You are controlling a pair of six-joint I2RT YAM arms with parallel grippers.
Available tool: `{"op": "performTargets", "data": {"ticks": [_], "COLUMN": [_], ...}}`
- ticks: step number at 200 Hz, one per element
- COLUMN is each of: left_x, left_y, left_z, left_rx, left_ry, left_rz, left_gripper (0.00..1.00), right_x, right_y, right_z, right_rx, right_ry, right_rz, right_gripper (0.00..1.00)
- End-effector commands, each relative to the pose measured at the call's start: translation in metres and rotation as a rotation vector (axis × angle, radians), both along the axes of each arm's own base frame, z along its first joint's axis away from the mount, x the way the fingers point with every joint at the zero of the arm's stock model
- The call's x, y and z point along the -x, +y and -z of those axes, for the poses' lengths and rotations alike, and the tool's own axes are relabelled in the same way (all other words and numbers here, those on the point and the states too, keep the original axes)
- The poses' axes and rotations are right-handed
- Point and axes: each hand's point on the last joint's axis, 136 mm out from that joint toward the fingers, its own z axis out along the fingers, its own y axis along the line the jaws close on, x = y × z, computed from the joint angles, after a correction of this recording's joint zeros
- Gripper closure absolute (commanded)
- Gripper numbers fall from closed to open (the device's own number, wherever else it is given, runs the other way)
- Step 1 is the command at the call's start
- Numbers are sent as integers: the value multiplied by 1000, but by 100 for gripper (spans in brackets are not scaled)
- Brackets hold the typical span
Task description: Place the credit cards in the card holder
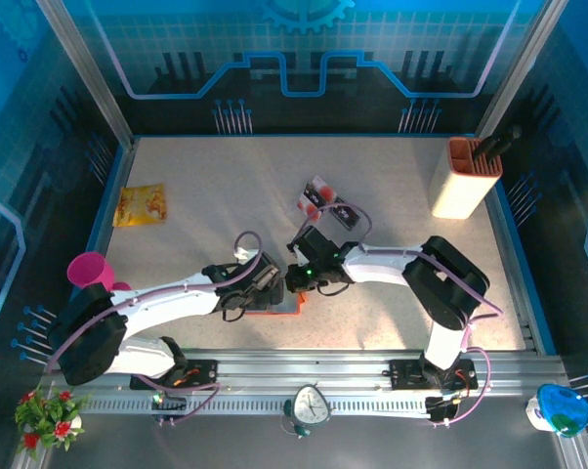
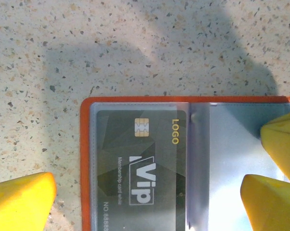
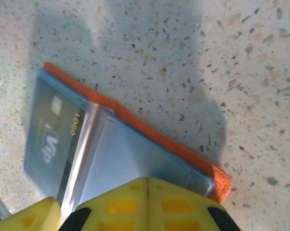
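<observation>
The small orange-red folding card holder lay open on the speckled worktop, a black VIP credit card tucked inside its clear 9 o'clock pocket. The left end effector straddled it, yellow fingers wide apart. The right end effector had its fingers pressed together over the holder's edge. Loose black-and-red credit cards lay at its 12 o'clock.

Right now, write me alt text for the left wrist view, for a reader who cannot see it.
An orange card holder lies open on a speckled table, a black VIP card inside its left clear pocket. The left pincer is open, its yellow fingertips wide apart either side of the card.
</observation>
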Motion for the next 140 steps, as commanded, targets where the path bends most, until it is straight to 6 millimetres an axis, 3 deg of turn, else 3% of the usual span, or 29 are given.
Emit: {"op": "performTargets", "data": {"ticks": [1, 66, 140], "left_x": [-3, 1, 10], "left_y": [1, 14, 21], "left_z": [-2, 12, 30], "left_rx": [-41, -92, -89], "left_ry": [-7, 12, 42], "left_rz": [21, -2, -16], "left_gripper": [1, 1, 19], "right_x": [3, 3, -3], "right_y": [15, 19, 16], "right_z": [6, 7, -15], "right_rx": [-5, -16, -50], "right_ry": [16, 22, -11], "right_rz": [-38, -35, -13], "right_gripper": [95, 95, 93]}}
